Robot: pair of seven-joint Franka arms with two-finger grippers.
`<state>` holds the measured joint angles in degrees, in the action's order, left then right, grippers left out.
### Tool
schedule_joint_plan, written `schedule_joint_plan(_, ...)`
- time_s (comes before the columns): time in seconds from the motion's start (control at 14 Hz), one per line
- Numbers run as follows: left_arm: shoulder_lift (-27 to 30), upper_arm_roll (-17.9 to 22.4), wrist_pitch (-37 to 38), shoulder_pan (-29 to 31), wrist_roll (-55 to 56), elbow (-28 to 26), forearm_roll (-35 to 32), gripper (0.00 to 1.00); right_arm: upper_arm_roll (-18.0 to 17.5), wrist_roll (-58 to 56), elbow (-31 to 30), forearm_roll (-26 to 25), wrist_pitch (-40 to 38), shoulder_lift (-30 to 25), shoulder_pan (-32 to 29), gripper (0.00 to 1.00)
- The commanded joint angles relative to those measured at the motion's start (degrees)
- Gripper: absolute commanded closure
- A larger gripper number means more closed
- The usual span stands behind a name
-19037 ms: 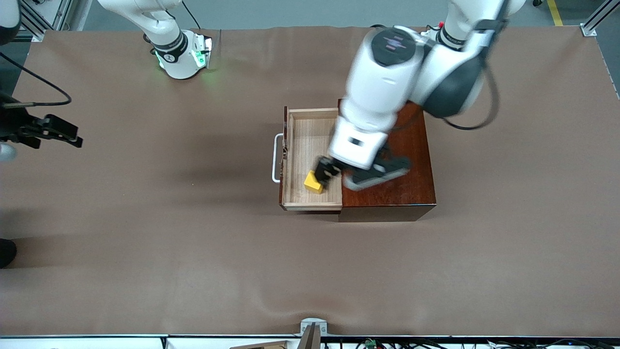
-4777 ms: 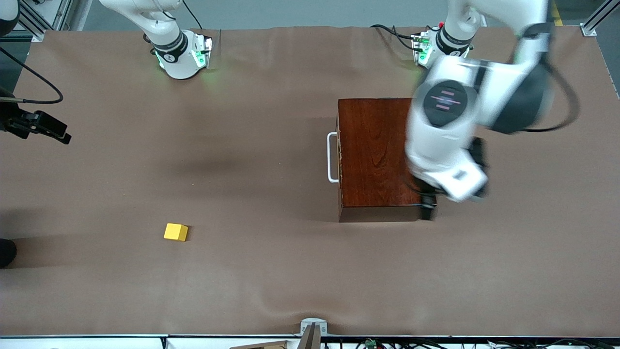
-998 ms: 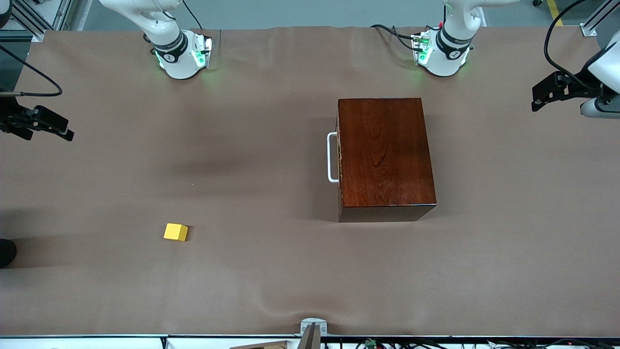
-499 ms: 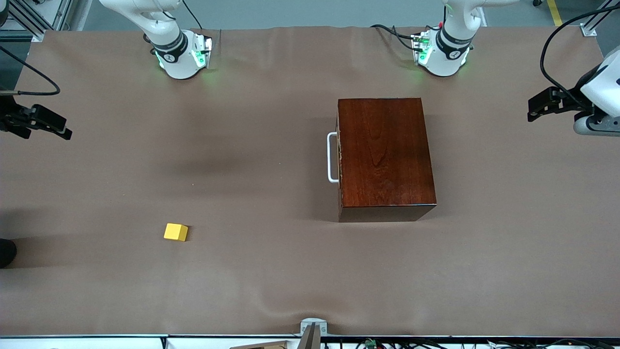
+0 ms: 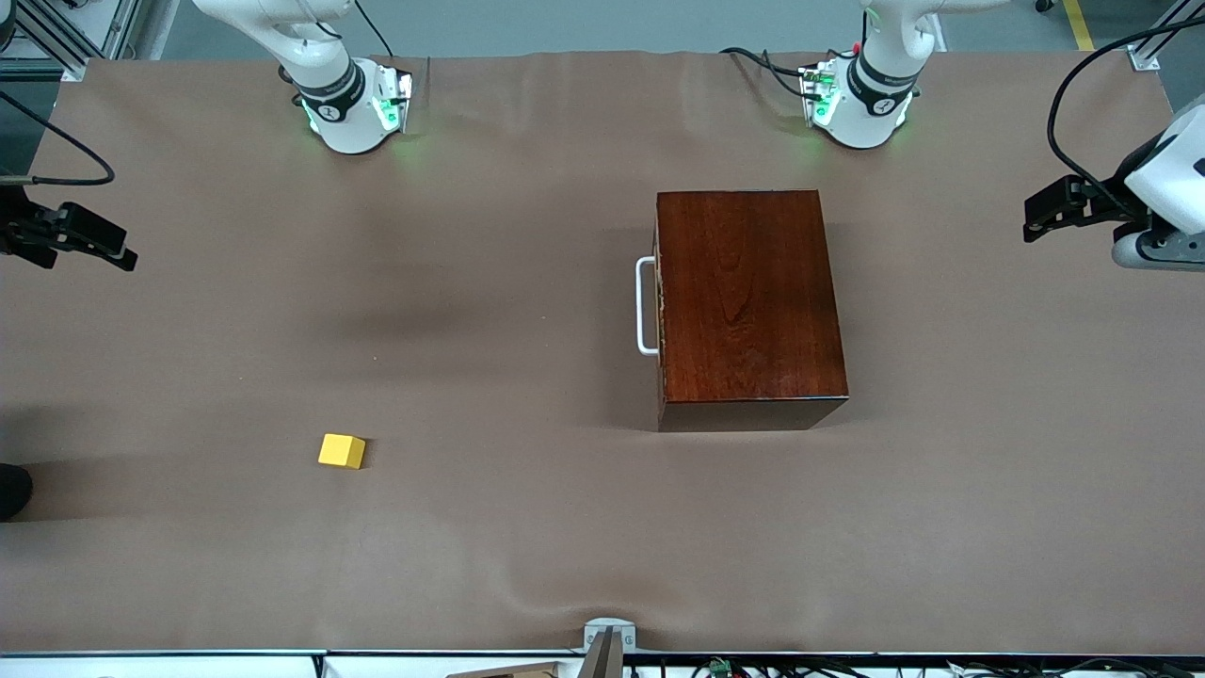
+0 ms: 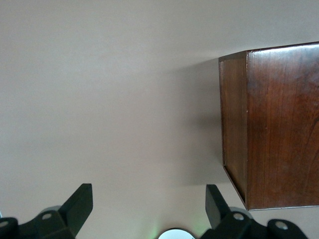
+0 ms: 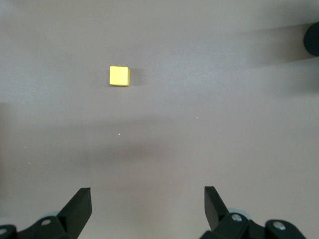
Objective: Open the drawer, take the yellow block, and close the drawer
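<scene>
Judging from the layout, little risk remains: the drawer (image 5: 658,306) is shut at frame centre, and the yellow block (image 5: 342,451) lies at lower left. The left gripper (image 5: 1045,215) and right gripper (image 5: 105,251) hang spread and empty at the frame edges. No writing is legible.

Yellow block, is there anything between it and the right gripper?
Nothing visible. The yellow block lies alone on bare table toward the right arm's end, apart from the closed drawer. The right gripper is open above the table, empty.
</scene>
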<state>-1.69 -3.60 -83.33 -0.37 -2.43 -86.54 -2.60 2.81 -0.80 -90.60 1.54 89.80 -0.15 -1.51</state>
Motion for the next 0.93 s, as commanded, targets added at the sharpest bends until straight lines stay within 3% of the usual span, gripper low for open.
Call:
schedule_joint_plan(0.0,0.9,-0.5,-2.4,1.0,-0.5,-1.6,0.9,0.00,-0.1,-0.8,0.7,-0.5,-1.2,-0.3,-0.2,0.00)
schedule_joint_plan(0.86,1.1,-0.6,-2.9,1.0,0.7,-1.8,1.0,0.00,0.0,-0.4,1.4,-0.5,-1.3,-0.3,-0.2,0.00)
